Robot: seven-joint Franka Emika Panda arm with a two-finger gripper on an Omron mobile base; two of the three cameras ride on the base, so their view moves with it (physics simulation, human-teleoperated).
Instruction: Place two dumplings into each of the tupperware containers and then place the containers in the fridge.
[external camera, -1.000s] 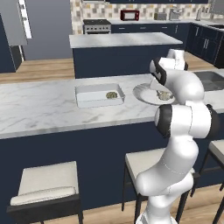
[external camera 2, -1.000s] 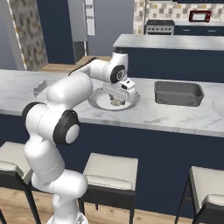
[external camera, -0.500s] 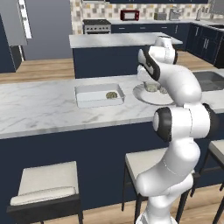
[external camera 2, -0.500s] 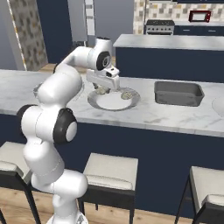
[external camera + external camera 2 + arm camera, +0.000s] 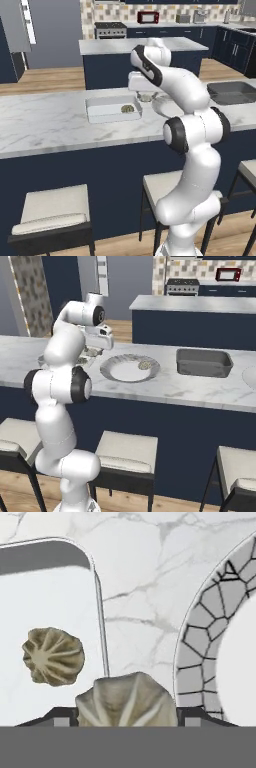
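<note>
Claw (image 5: 145, 97) in the left base view hangs just right of the box (image 5: 113, 108) on the desk (image 5: 45, 122), between it and the plate (image 5: 165, 106); one dumpling (image 5: 127, 108) lies in the box's near right corner.

From the right base view, the plate (image 5: 129, 368) carries another dumpling (image 5: 145, 364) at its far right.

In the hand view, a held dumpling (image 5: 126, 701) sits between the claw's tips, so the claw is closed on it. It hangs over the box wall (image 5: 100, 619); the box floor and the lying dumpling (image 5: 53, 656) are to the left, so I judge a short shift that way precedes release. Both dumplings are roundish, without a clear long axis.
</note>
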